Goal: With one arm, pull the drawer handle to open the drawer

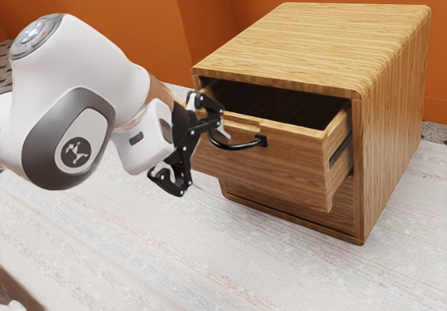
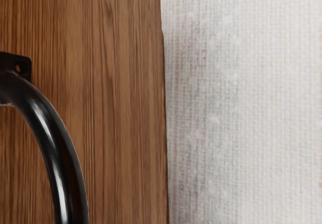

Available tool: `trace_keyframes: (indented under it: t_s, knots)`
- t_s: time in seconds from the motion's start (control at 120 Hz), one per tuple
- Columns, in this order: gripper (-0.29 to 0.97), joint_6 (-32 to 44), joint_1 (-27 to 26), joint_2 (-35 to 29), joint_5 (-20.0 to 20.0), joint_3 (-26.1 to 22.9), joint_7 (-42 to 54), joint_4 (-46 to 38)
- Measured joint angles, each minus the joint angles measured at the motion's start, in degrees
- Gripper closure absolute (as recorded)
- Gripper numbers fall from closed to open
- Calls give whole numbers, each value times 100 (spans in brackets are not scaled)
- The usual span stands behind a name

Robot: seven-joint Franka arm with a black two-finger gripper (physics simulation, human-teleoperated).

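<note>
Drawer [image 1: 286, 161] of grained wood stands partly out of its boxy cabinet [image 1: 384, 87] on pale woven cloth [image 1: 140, 255]. Its curved, glossy black handle [image 1: 239, 145] sits by the gripper [image 1: 194, 147], fingers spread apart.

The claw [image 1: 195, 147], spread wide, sits at the black handle [image 1: 237, 146] of the partly open wooden drawer [image 1: 279, 163].

White rounded arm [image 1: 84, 66]; grey joint cap [image 1: 52, 140], white logo [image 1: 75, 152]; black pincer [image 1: 198, 149]
</note>
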Motion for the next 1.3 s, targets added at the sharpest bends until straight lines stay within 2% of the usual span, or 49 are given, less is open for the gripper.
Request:
trace_keyframes:
  t_s: [0.375,0.433,0.5,0.592,0.725,1.0,1.3]
  knots:
    - [0,93,-8,-531,-230,1,-47,-499]
    - [3,102,-14,-682,-265,2,-52,-605]
    - [-1,111,-37,-791,-305,8,-57,-718]
    - [0,116,-57,-901,-348,13,-63,-844]
    - [4,103,-154,-1214,-415,51,-70,-1057]
    - [-1,82,-408,-1741,-521,257,-80,-1545]
    - [0,-55,-427,-2101,-632,274,-87,-1683]
